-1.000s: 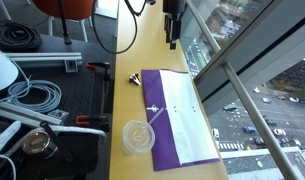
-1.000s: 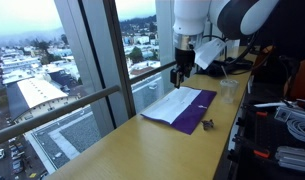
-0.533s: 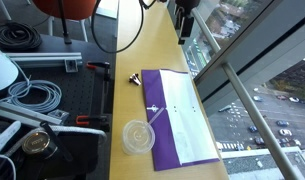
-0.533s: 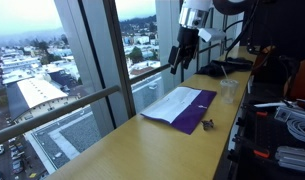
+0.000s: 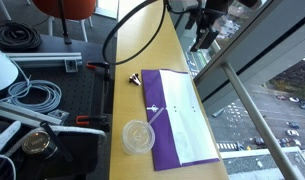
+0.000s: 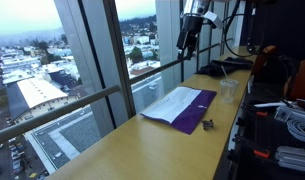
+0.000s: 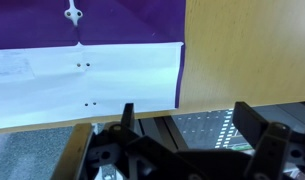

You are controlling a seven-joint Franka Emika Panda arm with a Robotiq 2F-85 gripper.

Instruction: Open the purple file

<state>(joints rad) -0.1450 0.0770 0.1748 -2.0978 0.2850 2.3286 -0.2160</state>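
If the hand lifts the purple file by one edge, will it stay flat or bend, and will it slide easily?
The purple file looks very thin and lies flat, so it would probably droop when lifted by one edge. The table looks smooth, so a push likely slides it. The white paper lying on it may shift.

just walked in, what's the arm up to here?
Nothing is being handled right now. The gripper hangs open and empty, high above the table near the window. The purple file lies flat on the wooden table with white paper exposed, so it looks already open. A clear cup sits next to it.
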